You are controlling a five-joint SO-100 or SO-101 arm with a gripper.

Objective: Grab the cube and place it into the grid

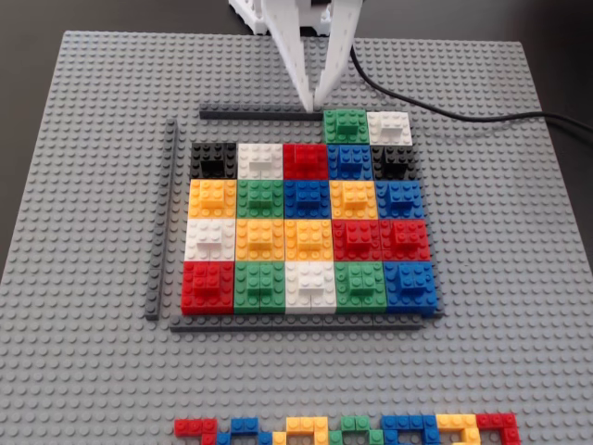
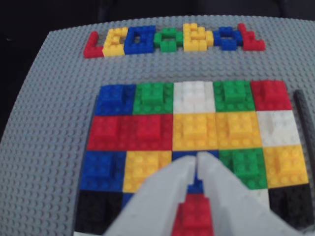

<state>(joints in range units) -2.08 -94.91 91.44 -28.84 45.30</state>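
Observation:
In the fixed view the green cube [image 1: 345,125] sits studs-up in the far row of the grid [image 1: 278,323], touching a white block [image 1: 389,127] on its right. My gripper [image 1: 313,102] reaches down from the top edge. Its two white fingers meet at their tips just left of the cube, by the end of the far dark strip [image 1: 255,114], and hold nothing. In the wrist view the gripper [image 2: 197,156] hangs shut over a red block [image 2: 196,216] and a blue one of the grid [image 2: 301,105]. The cube is out of that view.
A grey studded baseplate [image 1: 519,306] carries everything. A single row of small coloured bricks [image 1: 347,428] lies at its near edge, seen at the top of the wrist view [image 2: 172,39]. A black cable [image 1: 445,111] crosses the far right of the plate.

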